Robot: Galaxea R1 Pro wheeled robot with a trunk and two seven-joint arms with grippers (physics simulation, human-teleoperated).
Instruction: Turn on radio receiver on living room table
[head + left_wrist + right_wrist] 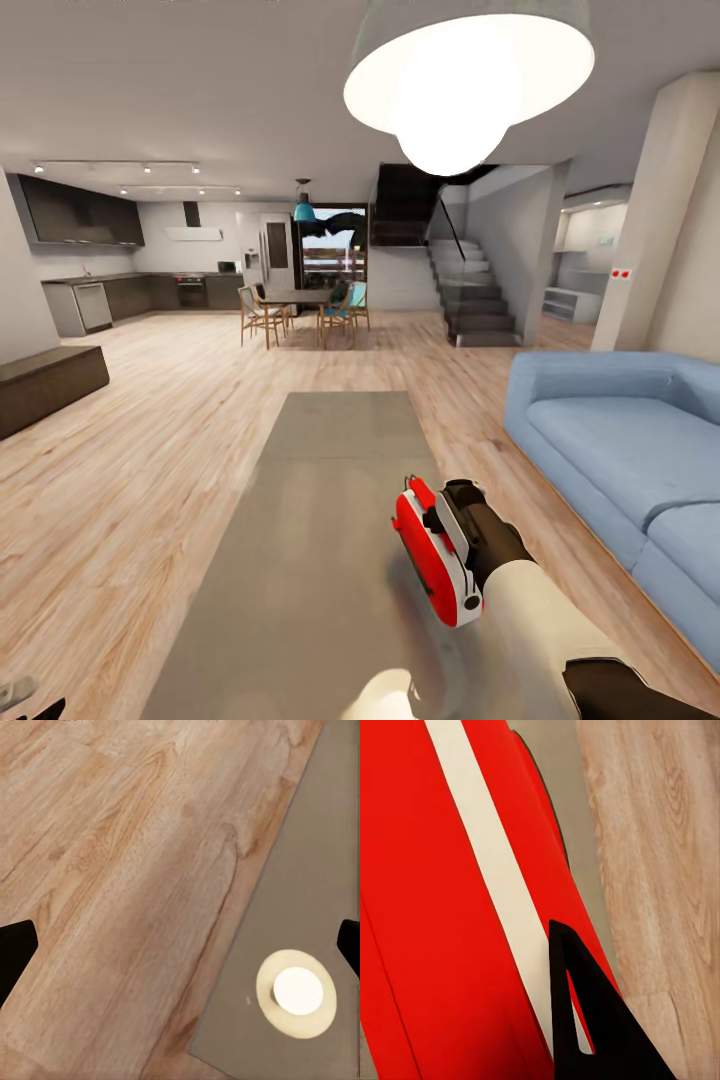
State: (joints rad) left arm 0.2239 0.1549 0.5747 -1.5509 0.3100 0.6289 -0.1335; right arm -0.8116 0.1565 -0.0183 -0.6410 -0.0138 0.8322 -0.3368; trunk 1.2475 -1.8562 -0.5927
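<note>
In the living room (200, 400), the radio receiver (432, 560) is held up above the grey table by the right jaws (455, 535) (their spread cannot be told), while the left jaws (180, 945) hang wide over the floor; the switch-on looks close but unconfirmed.
</note>
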